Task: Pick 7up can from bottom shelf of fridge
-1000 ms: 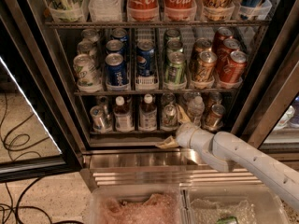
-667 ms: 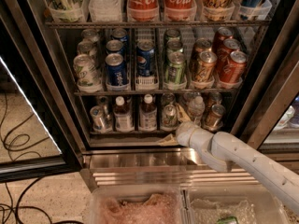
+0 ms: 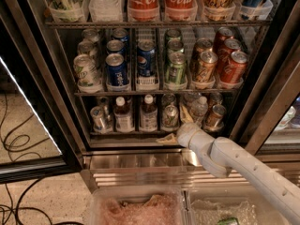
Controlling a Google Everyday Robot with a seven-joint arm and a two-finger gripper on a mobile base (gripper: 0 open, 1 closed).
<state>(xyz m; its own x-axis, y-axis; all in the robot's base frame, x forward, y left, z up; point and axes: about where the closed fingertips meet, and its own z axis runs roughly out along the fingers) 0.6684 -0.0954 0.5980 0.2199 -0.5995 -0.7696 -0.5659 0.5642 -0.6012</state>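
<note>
looking into the open fridge (image 3: 51, 78), we see the 7up can (image 3: 170, 116) standing upright on the bottom shelf (image 3: 126, 134), just right of a white-capped bottle (image 3: 148, 114). a copper can (image 3: 215, 116) stands farther right on the same shelf. the gripper (image 3: 168, 138) sits low at the shelf's steel front edge, just below and in front of the 7up can, at the end of the white arm (image 3: 234, 163) coming from the lower right. its grip is released.
</note>
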